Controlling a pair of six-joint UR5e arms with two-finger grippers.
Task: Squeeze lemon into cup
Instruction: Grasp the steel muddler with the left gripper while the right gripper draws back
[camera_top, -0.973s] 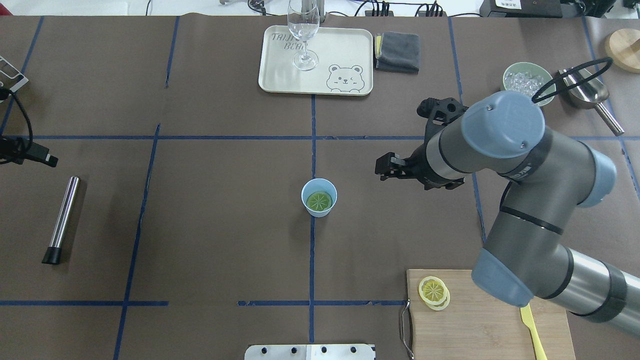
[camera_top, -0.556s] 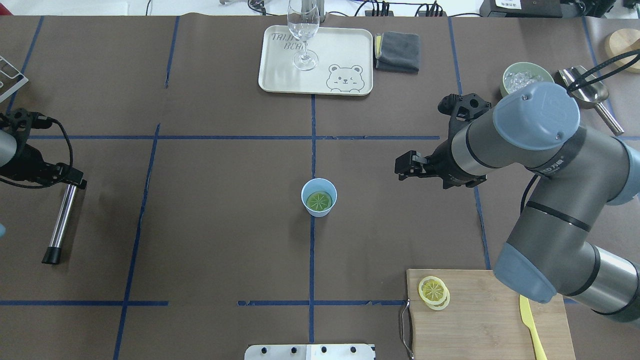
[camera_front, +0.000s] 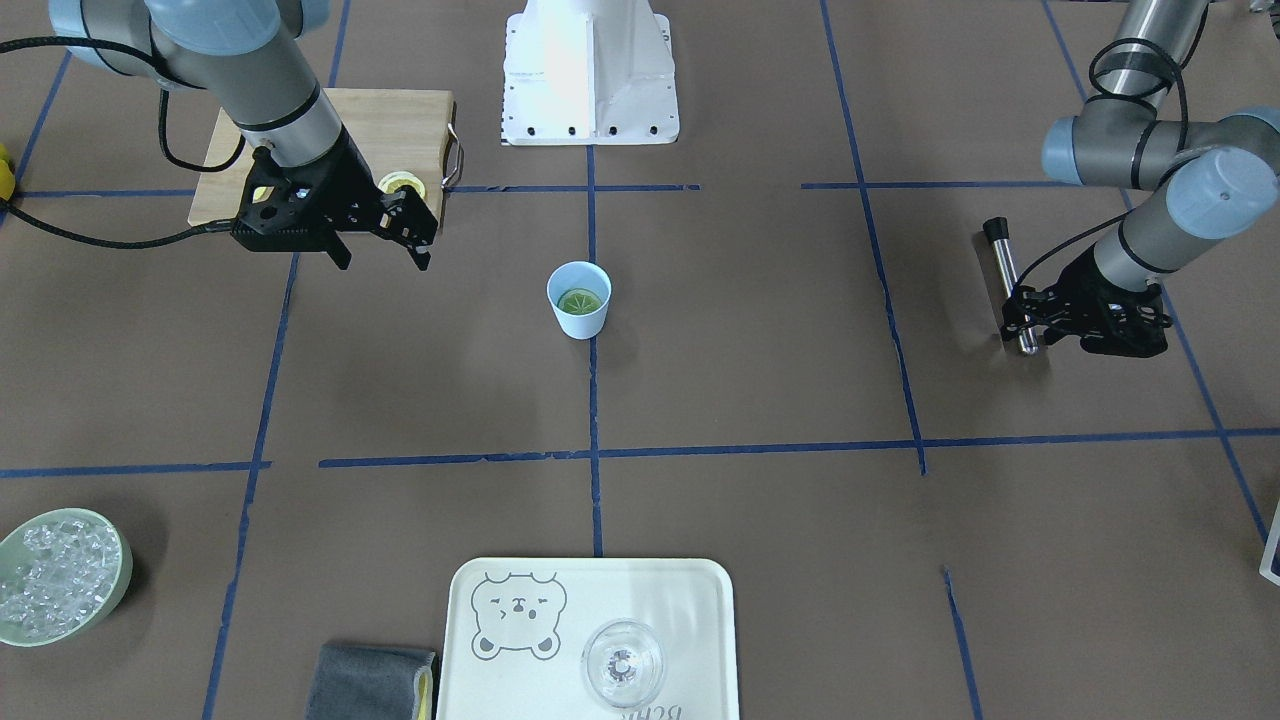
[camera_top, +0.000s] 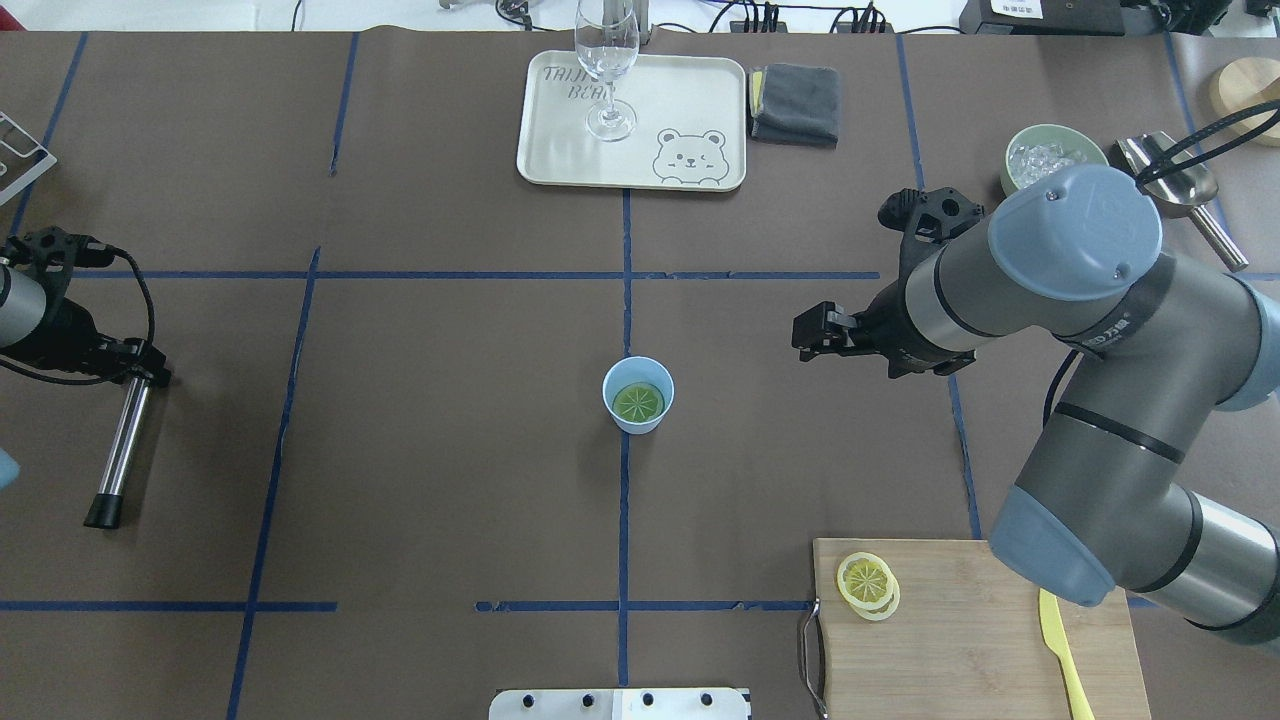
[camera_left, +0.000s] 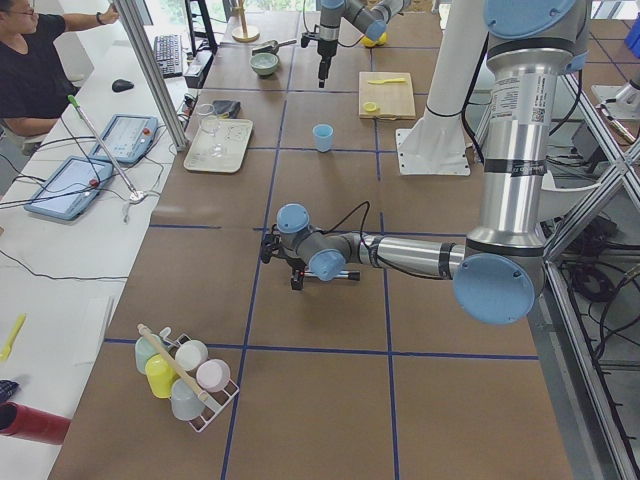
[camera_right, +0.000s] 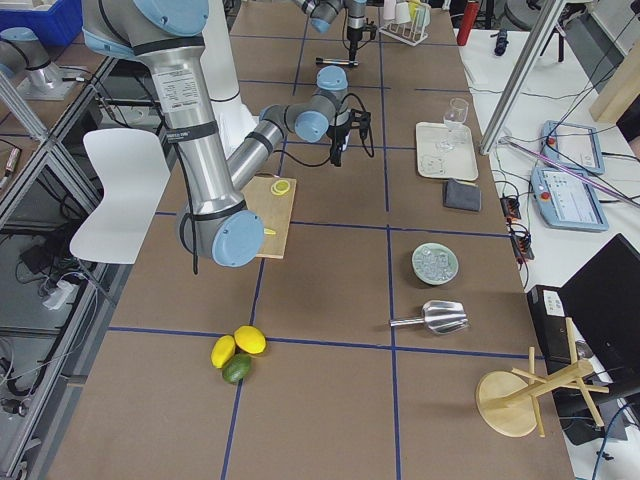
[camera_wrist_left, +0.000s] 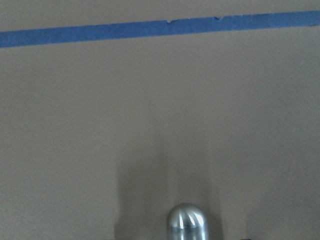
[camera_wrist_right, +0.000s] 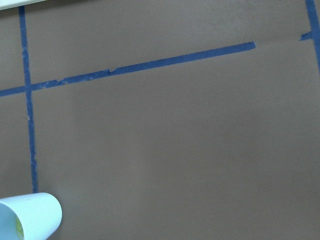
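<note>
The light-blue cup (camera_top: 638, 395) stands at the table's middle with a green citrus slice inside; it also shows in the front view (camera_front: 579, 300) and at the right wrist view's bottom-left corner (camera_wrist_right: 27, 217). Two yellow lemon slices (camera_top: 868, 585) lie on the cutting board (camera_top: 970, 640). My right gripper (camera_top: 805, 335) is open and empty, above the table to the right of the cup. My left gripper (camera_front: 1030, 328) is low at the far left, open, its fingers on either side of the top end of a steel muddler (camera_top: 125, 440), whose rounded tip shows in the left wrist view (camera_wrist_left: 186, 222).
A cream tray (camera_top: 690, 90) with a clear stemmed glass (camera_top: 607, 70) sits at the back centre, a grey cloth (camera_top: 797, 103) beside it. A pale-green ice bowl (camera_top: 1040, 155) and a metal scoop (camera_top: 1180, 185) are at the back right. A yellow knife (camera_top: 1062, 650) lies on the board.
My right gripper has moved right, away from the cup, and then held still. My left arm has come in from the left edge to the muddler's top end.
</note>
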